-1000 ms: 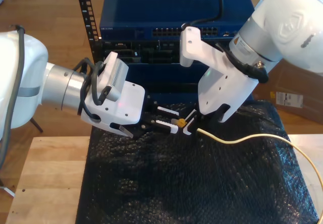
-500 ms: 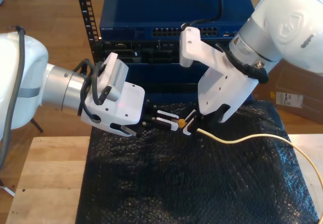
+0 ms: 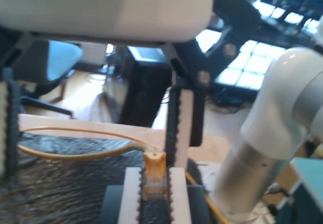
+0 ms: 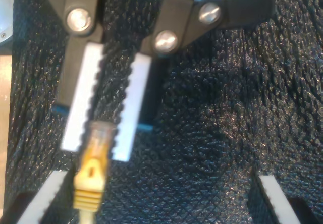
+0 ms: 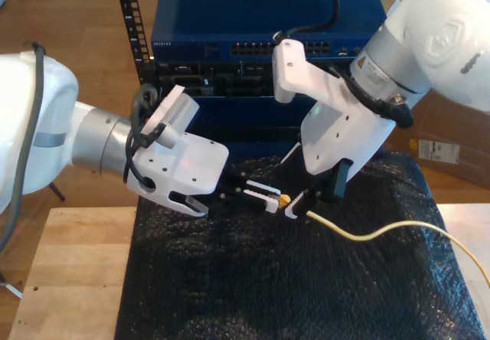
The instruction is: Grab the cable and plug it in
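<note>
Two tools are meeting above the black mat (image 5: 268,279): the second tool (image 5: 269,197) is pinching the clear plug (image 5: 284,200) of the yellow cable (image 5: 367,235), while the first tool (image 5: 316,196) is hanging spread just beside it. Light and floppy (the latch is probably fragile), the cable is trailing toward the exterior view's right. The stiffer boot (image 4: 90,183) is looking like the safest hold.

Light is even and soft in the exterior view. Both wrist views are blurred; bright windows (image 3: 242,62) glare behind my first hand (image 3: 154,193).
</note>
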### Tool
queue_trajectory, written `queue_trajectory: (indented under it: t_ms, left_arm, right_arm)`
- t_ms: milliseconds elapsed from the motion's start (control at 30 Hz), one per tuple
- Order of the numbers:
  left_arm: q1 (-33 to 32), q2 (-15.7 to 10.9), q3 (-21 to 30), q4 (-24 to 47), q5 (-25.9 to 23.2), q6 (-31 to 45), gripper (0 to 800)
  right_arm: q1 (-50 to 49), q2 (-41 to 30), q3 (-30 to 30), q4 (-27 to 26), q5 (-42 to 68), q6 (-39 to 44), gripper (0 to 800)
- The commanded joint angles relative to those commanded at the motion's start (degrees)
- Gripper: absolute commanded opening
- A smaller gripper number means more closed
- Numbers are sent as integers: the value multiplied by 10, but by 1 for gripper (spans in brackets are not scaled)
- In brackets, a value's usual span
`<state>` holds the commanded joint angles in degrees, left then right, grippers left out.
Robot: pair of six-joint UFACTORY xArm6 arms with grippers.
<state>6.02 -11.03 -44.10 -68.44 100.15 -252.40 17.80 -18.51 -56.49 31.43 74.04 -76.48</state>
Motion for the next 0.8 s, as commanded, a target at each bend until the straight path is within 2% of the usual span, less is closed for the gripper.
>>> queue_trajectory:
  t_ms: [267, 500, 633, 800]
  left_arm:
    - [36, 11, -8, -18, 9, -32, 2]
    - [59, 11, -15, -18, 59, -117, 2]
    - [76, 40, -31, -18, 92, -141, 3]
    - [84, 53, -30, -19, 110, -141, 5]
  right_arm:
    - [-25, -22, -3, -2, -4, -33, 794]
    - [-24, -82, 7, -1, -4, -66, 793]
    - [-22, -114, 14, 0, -5, -86, 796]
    - [-20, -149, 37, 1, -34, -104, 796]
